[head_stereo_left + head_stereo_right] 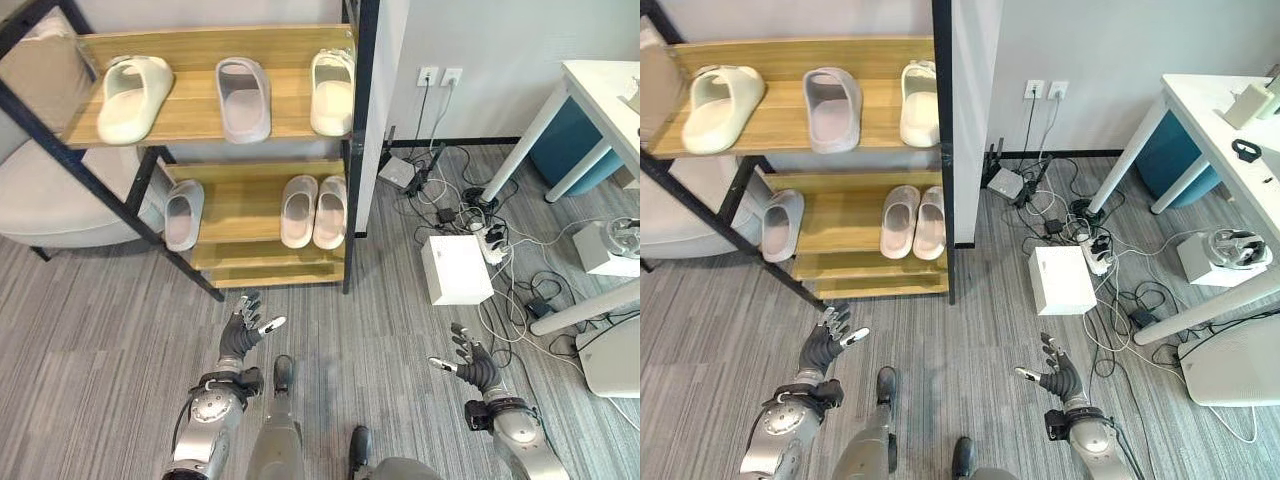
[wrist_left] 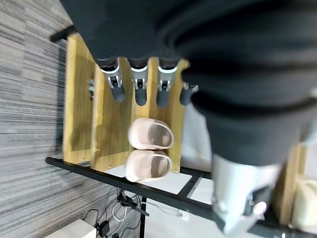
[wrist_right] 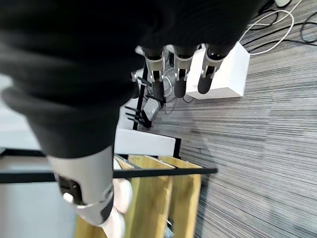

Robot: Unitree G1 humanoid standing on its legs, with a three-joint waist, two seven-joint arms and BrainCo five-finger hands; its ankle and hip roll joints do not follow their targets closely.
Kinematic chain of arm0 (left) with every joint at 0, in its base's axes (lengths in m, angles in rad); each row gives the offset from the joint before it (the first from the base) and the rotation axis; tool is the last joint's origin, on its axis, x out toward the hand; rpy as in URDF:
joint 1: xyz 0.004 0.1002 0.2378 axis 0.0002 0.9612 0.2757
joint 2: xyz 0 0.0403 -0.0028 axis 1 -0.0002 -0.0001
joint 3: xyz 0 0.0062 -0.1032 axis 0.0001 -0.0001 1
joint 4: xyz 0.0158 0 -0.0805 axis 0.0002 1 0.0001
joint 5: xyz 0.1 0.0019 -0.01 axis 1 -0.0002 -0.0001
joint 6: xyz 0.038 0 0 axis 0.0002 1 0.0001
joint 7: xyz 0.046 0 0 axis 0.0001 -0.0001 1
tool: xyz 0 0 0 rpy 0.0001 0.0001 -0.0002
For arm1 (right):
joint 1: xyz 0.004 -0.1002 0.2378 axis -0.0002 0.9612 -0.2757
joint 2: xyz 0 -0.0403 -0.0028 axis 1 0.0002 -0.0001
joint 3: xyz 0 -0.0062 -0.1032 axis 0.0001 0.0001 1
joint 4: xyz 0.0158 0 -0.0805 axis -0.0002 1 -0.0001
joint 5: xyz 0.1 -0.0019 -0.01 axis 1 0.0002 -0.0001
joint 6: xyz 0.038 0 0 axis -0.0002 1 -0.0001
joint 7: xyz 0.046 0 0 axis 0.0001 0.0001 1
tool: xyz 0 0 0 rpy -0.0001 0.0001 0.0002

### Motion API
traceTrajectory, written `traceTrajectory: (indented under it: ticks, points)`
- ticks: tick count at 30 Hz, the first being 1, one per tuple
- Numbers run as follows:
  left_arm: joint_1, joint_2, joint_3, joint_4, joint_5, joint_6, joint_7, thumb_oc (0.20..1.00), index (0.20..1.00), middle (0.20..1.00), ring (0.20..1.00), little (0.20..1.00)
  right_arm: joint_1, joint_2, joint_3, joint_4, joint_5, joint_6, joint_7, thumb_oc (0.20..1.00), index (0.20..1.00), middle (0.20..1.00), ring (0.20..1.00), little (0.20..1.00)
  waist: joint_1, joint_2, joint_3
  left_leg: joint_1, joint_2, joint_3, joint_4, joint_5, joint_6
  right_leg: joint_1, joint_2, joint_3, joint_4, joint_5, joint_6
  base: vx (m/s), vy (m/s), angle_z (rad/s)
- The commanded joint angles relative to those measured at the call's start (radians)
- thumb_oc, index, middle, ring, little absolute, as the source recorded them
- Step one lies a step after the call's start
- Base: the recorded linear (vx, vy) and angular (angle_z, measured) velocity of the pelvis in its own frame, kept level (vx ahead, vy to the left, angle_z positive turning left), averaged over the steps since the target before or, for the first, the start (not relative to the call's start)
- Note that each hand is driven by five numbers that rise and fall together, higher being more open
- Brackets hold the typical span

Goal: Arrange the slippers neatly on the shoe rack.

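Grey striped carpet (image 1: 120,340) lies under the left hand (image 1: 243,332) and right hand (image 1: 470,366), both with fingers spread and empty. Beyond, the wooden shoe rack (image 1: 200,125) holds a grey slipper (image 1: 183,213) and pink pair (image 1: 313,211) below, and cream (image 1: 131,96), grey (image 1: 244,98) and cream (image 1: 332,92) slippers above.

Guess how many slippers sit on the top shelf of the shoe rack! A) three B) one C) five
A: the top shelf holds three slippers, a cream slipper, a grey slipper and a second cream slipper.
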Motion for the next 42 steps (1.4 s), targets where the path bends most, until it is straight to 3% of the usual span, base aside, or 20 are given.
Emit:
traceTrajectory:
  ticks: [1,5,7,9,13,14,15,17,20,21,22,23,24,25,26,31,39,42]
  points:
    - [0.009,0.033,0.004,-0.090,-0.002,-0.046,-0.010,1.000,1.000,1.000,1.000,1.000,-0.002,-0.003,-0.022,-0.053,0.006,-0.042,0.018,1.000,1.000,1.000,1.000,1.000,0.025,-0.027,-0.040,0.150,0.008,0.003,-0.048,-0.025,-0.053,-0.057,-0.138,0.037,0.047,-0.038,0.125,0.25,0.298,-0.18]
    - [0.018,0.054,0.007,-0.091,0.002,-0.035,-0.022,1.000,1.000,1.000,1.000,1.000,-0.012,0.034,-0.002,-0.035,0.006,-0.030,0.029,1.000,1.000,1.000,1.000,1.000,0.042,-0.061,-0.051,0.154,-0.035,0.019,-0.017,-0.082,-0.012,-0.092,-0.186,0.063,0.107,-0.021,0.165,0.14,0.261,0.21]
    - [0.012,0.070,0.009,-0.090,0.009,-0.033,-0.017,1.000,1.000,1.000,1.000,1.000,-0.021,0.042,0.012,-0.032,0.002,-0.025,0.035,1.000,1.000,1.000,1.000,1.000,0.039,-0.058,-0.036,0.167,-0.055,0.025,-0.011,-0.103,0.011,-0.156,-0.198,0.075,0.240,0.036,0.187,0.06,0.205,0.45]
    - [0.000,0.075,0.013,-0.082,0.015,-0.031,-0.014,1.000,1.000,1.000,1.000,1.000,-0.029,0.052,0.018,-0.032,-0.007,-0.025,0.035,1.000,1.000,1.000,1.000,1.000,0.039,-0.047,-0.029,0.186,-0.056,0.024,-0.019,-0.113,0.018,-0.208,-0.191,0.080,0.314,0.054,0.189,0.06,0.107,0.12]
    - [0.003,0.073,0.017,-0.090,0.006,-0.036,-0.019,1.000,1.000,1.000,1.000,1.000,-0.027,0.041,0.024,-0.040,-0.008,-0.023,0.035,1.000,1.000,1.000,1.000,1.000,0.022,-0.030,-0.019,0.246,-0.061,0.018,-0.048,-0.122,0.015,-0.238,-0.147,0.028,0.222,0.023,0.154,0.16,0.004,0.11]
    - [0.001,0.070,0.019,-0.088,0.001,-0.039,-0.013,1.000,1.000,1.000,1.000,1.000,-0.030,0.035,0.023,-0.036,-0.008,-0.024,0.027,1.000,1.000,1.000,1.000,1.000,0.011,-0.024,-0.013,0.277,-0.060,0.011,-0.057,-0.130,0.008,-0.264,-0.117,0.012,0.165,0.025,0.142,0.30,-0.173,-0.08]
    - [-0.013,0.067,0.016,-0.080,0.014,-0.048,-0.021,1.000,1.000,1.000,1.000,1.000,-0.016,0.034,0.013,-0.041,0.000,-0.035,0.028,1.000,1.000,1.000,1.000,1.000,-0.007,-0.032,-0.009,0.283,-0.063,-0.020,0.010,-0.174,-0.004,-0.237,-0.090,0.071,0.125,0.017,0.118,0.28,-0.197,0.09]
    - [-0.015,0.056,0.014,-0.087,0.003,-0.048,-0.023,1.000,1.000,1.000,1.000,1.000,-0.006,0.028,0.003,-0.045,0.010,-0.043,0.029,1.000,1.000,1.000,1.000,1.000,-0.004,-0.034,-0.005,0.261,-0.068,-0.025,0.097,-0.187,-0.020,-0.208,-0.089,0.069,0.119,0.005,0.098,0.13,-0.149,0.81]
    - [-0.042,0.044,0.004,-0.074,-0.013,-0.052,-0.012,1.000,1.000,1.000,1.000,1.000,-0.030,0.014,-0.004,-0.021,0.026,-0.047,0.017,1.000,1.000,1.000,1.000,1.000,0.007,-0.043,0.012,0.175,-0.062,-0.046,0.238,-0.158,-0.050,-0.171,-0.097,0.056,0.108,-0.006,0.076,0.04,-0.054,0.78]
    - [-0.036,0.041,0.000,-0.080,-0.014,-0.052,-0.010,1.000,1.000,1.000,1.000,1.000,-0.025,0.006,-0.013,-0.020,0.037,-0.048,0.017,1.000,1.000,1.000,1.000,1.000,0.009,-0.042,0.006,0.170,-0.028,-0.038,0.186,-0.151,-0.053,-0.145,-0.100,0.040,0.095,-0.020,0.075,0.06,0.040,0.41]
    - [-0.036,0.041,0.000,-0.080,-0.014,-0.052,-0.010,1.000,1.000,1.000,1.000,1.000,-0.025,0.006,-0.013,-0.020,0.037,-0.048,0.017,1.000,1.000,1.000,1.000,1.000,0.009,-0.042,0.006,0.170,-0.028,-0.038,0.186,-0.151,-0.053,-0.145,-0.100,0.040,0.095,-0.020,0.075,0.16,0.117,0.51]
    - [-0.028,0.043,-0.001,-0.087,-0.014,-0.046,-0.009,1.000,1.000,1.000,1.000,1.000,-0.022,-0.002,-0.019,-0.014,0.045,-0.051,0.012,1.000,1.000,1.000,1.000,1.000,0.015,-0.038,-0.008,0.170,0.028,-0.036,0.100,-0.108,-0.058,-0.130,-0.103,0.029,0.083,-0.028,0.082,0.11,0.075,0.29]
    - [-0.028,0.043,-0.001,-0.087,-0.014,-0.046,-0.009,1.000,1.000,1.000,1.000,1.000,-0.022,-0.002,-0.019,-0.014,0.045,-0.051,0.012,1.000,1.000,1.000,1.000,1.000,0.015,-0.038,-0.008,0.170,0.028,-0.036,0.100,-0.108,-0.058,-0.130,-0.103,0.029,0.083,-0.028,0.082,0.20,0.157,0.29]
    - [-0.029,0.048,-0.008,-0.086,-0.010,-0.039,-0.001,1.000,1.000,1.000,1.000,1.000,-0.024,-0.006,-0.021,-0.005,0.047,-0.050,0.000,1.000,1.000,1.000,1.000,1.000,0.023,-0.028,-0.012,0.144,0.074,-0.057,0.016,-0.039,-0.071,-0.115,-0.102,0.024,0.079,-0.046,0.088,0.17,0.170,0.18]
    - [-0.022,0.048,-0.005,-0.087,-0.010,-0.042,0.001,1.000,1.000,1.000,1.000,1.000,-0.017,-0.007,-0.021,-0.012,0.042,-0.046,0.005,1.000,1.000,1.000,1.000,1.000,0.022,-0.021,-0.021,0.160,0.087,-0.074,-0.031,-0.026,-0.079,-0.108,-0.102,0.026,0.084,-0.063,0.091,0.24,0.233,0.01]
    - [0.019,0.055,-0.007,-0.108,0.004,-0.040,-0.025,1.000,1.000,1.000,1.000,1.000,0.003,0.006,-0.011,-0.026,0.026,-0.037,0.034,1.000,1.000,1.000,1.000,1.000,0.018,-0.016,-0.062,0.216,0.043,-0.053,-0.061,-0.054,-0.071,-0.091,-0.144,0.052,0.083,-0.037,0.116,0.16,0.188,-0.24]
    - [0.031,0.068,-0.012,-0.111,0.018,-0.030,-0.030,1.000,1.000,1.000,1.000,1.000,0.029,0.029,0.035,-0.060,-0.031,-0.016,0.046,1.000,1.000,1.000,1.000,1.000,0.017,-0.024,-0.079,0.257,0.019,-0.017,-0.075,-0.087,-0.048,-0.091,-0.167,0.077,0.043,-0.002,0.139,0.02,0.101,-0.12]
    - [0.029,0.069,-0.017,-0.111,0.031,-0.029,-0.023,1.000,1.000,1.000,1.000,1.000,0.079,0.025,0.062,-0.102,-0.123,-0.002,0.054,1.000,1.000,1.000,1.000,1.000,0.003,-0.026,-0.077,0.262,0.014,-0.004,-0.075,-0.095,-0.042,-0.096,-0.171,0.087,0.031,0.011,0.147,-0.03,0.068,-0.11]
